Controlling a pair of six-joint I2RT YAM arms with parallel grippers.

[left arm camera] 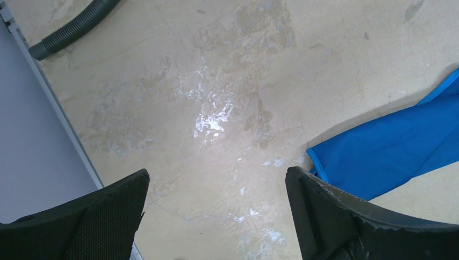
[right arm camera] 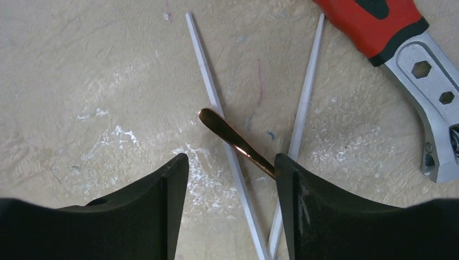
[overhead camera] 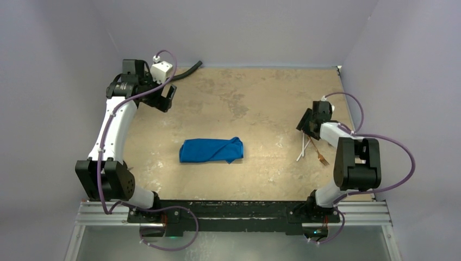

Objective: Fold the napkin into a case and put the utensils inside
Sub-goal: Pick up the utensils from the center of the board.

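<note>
**Top view and both wrist views.** The napkin (overhead camera: pixel 212 150), bright blue, is shown folded into an oblong case at the middle of the tabletop (overhead camera: pixel 255 98), its long side running left to right. One end is thereby offered toward the utensils (overhead camera: pixel 310 148), which are laid in a loose crossed bundle to its right, well apart from it. The left jaws are held fully released and empty at the far left corner, near the black hose (overhead camera: pixel 185 70), a position judged to keep the left arm (overhead camera: pixel 117 125) clear of the cloth. The right jaws are lowered over the bundle and stand parted, not yet clenched. The copper handle (right arm camera: pixel 235 142) lies in the gap between them and is lost from view under one of them. Two pale thin sticks (right arm camera: pixel 208 70) are crossed beneath it. A red-handled wrench (right arm camera: pixel 400 38) lies just beside these and is judged no part of the load. The folding is judged done, and the pick-up of a first utensil is judged the step in hand
</note>
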